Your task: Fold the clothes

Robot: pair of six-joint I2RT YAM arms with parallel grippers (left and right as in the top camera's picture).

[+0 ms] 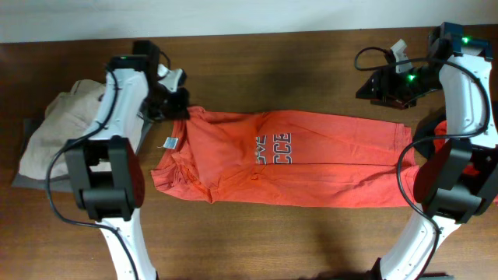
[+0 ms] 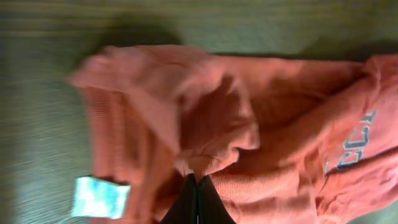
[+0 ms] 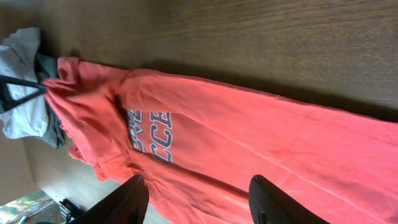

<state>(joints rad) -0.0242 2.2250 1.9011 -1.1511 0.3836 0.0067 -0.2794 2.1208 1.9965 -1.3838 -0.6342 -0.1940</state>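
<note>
The orange-red T-shirt lies on the wooden table, folded lengthwise into a long band, with part of its navy and white print showing. My left gripper is shut on a bunched fold at the shirt's far left corner; in the left wrist view the fingers pinch the fabric next to a pale label. My right gripper is open and empty, hovering above the shirt's far right end. In the right wrist view its fingers are spread over the shirt.
A beige garment pile sits at the left on a grey cloth; it also shows in the right wrist view. A red garment lies at the right by the right arm's base. Bare table runs along the front.
</note>
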